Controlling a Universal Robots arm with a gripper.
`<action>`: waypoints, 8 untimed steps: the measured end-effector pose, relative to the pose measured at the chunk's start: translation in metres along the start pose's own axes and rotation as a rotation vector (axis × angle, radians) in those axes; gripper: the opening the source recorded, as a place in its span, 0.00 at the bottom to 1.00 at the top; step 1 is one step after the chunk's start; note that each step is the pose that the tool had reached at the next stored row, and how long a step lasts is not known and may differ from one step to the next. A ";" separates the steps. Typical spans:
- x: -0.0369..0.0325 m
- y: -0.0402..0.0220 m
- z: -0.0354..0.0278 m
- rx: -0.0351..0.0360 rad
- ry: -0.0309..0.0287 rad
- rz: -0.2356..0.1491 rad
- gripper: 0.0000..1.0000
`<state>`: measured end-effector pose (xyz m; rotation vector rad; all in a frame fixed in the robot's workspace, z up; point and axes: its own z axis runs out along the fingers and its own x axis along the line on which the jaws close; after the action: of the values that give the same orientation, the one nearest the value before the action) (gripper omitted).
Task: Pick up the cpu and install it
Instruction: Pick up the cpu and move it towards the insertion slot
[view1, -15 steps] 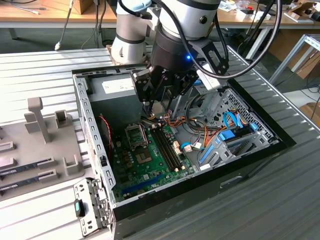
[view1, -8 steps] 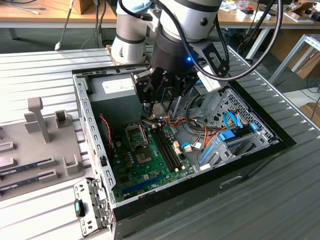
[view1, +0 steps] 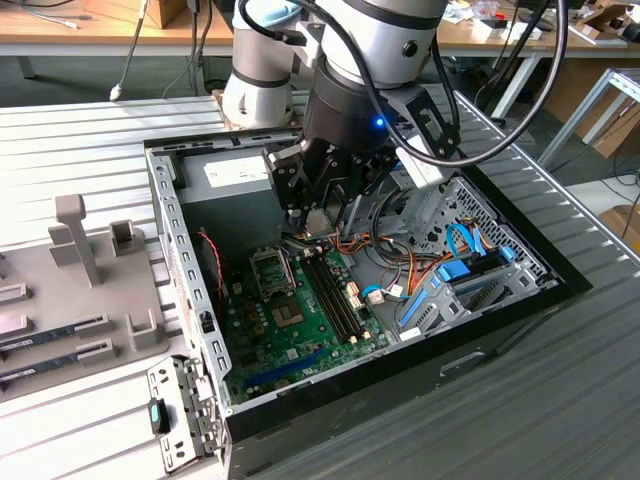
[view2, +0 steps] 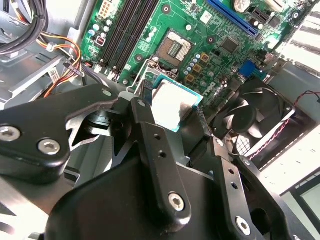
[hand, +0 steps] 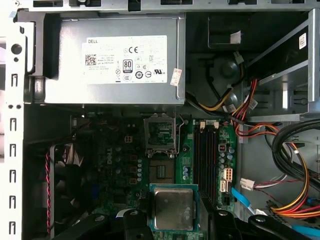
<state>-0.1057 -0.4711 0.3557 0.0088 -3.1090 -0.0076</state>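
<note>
Quick count first: one silver and black robot arm (view1: 380, 40), one black gripper (view1: 318, 222) with two black metal fingers (view2: 150, 135), and one small flat square cpu (view2: 172, 105) with a silver-grey metal top and a thin green rim. There's one open black and silver desktop computer case (view1: 185, 260), and inside it one green motherboard (view2: 197, 30) and one open square socket (view2: 175, 47) with its pin field showing. There's also a bank of long black memory slots (view2: 131, 27), but I can't count those for sure.

The exterior view gives you part of the arm over the case. It also shows a flat grey tray (view1: 60, 260) outside the case on the exterior view's left, with at least two long narrow sticks (view1: 60, 328) lying in it. The first wrist view looks straight down on the cpu's metal top (hand: 174, 207), and it also gets the grey metal power supply box (hand: 110, 60) and a bundle of orange and yellow cables (hand: 295, 200). The second wrist view gets the round black fan (view2: 245, 120) and a close look at the gripper's linkage.

The jaws are clamped on the cpu. It sits right between the two fingers, one on each of two opposite edges, with its top face flat and uncovered. It's held up in the air over the motherboard, near the socket but not in it.
</note>
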 end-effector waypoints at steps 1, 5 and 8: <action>-0.0001 -0.0003 0.0002 -0.0001 0.0000 0.000 0.47; -0.0003 -0.0012 0.0011 -0.0001 0.0000 0.000 0.47; -0.0005 -0.0017 0.0017 -0.0001 0.0000 0.000 0.47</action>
<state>-0.1053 -0.4728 0.3540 0.0088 -3.1091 -0.0077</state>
